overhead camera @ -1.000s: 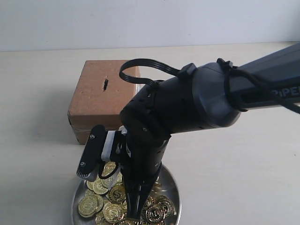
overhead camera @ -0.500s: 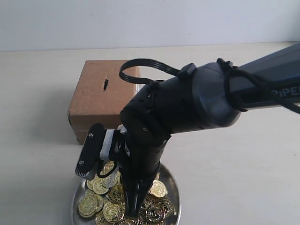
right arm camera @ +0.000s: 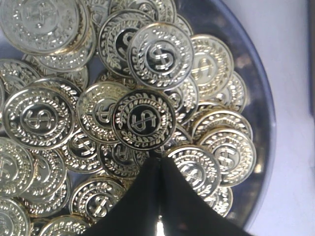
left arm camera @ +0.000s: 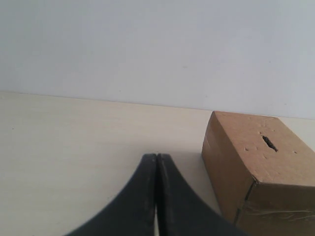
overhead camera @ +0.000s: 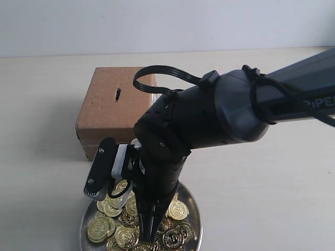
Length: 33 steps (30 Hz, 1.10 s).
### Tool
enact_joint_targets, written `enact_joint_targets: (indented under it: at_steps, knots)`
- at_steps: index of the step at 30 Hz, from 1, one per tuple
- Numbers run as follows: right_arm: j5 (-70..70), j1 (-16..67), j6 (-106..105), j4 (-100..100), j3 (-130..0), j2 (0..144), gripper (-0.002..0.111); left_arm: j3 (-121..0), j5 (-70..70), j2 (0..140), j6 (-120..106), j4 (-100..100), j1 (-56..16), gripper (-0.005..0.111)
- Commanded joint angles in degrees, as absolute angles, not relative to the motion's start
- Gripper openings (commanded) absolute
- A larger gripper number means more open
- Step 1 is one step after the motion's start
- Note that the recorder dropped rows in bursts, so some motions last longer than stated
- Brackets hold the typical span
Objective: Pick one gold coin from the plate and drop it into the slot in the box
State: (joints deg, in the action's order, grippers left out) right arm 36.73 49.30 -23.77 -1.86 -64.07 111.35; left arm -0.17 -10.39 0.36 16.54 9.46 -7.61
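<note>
Right gripper (overhead camera: 148, 232) has shifted a touch since a second ago, and one gold coin (overhead camera: 178, 209) that was hidden behind the fingers then now sits in plain sight just to their right. Not much else moved.

That gripper points nearly straight down into the plate (overhead camera: 196, 222), tips in among the pile of gold coins (overhead camera: 102, 228). In its wrist view the two black fingers (right arm camera: 142, 196) are pressed flat together with no coin visible between them, so it's closed on nothing that shows. A darker-looking coin (right arm camera: 143, 119) lies face up on top of the heap just beyond the tips. The coins overlap each other all over the plate's floor, and the silver rim (right arm camera: 248, 64) curves round one side.

The plate sits on the pale table (overhead camera: 47, 183) at the near edge of the exterior view, just in front of the box (overhead camera: 104, 117). The slot (overhead camera: 118, 94) is cut in the box's top face. Its long axis runs front to back, away from the plate, leaning slightly to the right at the far end.

The left gripper (left arm camera: 156, 162) is also closed, fingers touching and empty, hanging above bare table with the box (left arm camera: 236, 167) and its slot (left arm camera: 269, 142) off to one side. It doesn't show in the exterior view.
</note>
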Motion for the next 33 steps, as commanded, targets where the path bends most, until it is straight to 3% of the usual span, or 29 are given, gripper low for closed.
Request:
enact_joint_targets:
  at_steps: [1,13,24,33]
  knots:
    - [36.03,49.28,-23.79,-2.04,-63.89,111.26,0.0,0.0,-9.75,0.0,16.71,9.72,-7.94,0.0]
    - [36.75,49.28,-21.57,-2.04,-63.89,111.26,0.001,0.0,-9.75,0.0,16.71,9.72,-7.94,0.0]
    - [38.0,49.28,-19.18,-2.49,-63.89,111.26,0.022,0.0,-9.75,0.0,16.55,9.72,-7.94,0.0]
    - [40.63,49.28,-15.09,-3.52,-63.89,111.26,0.027,0.0,-9.75,0.0,16.58,9.72,-7.94,0.0]
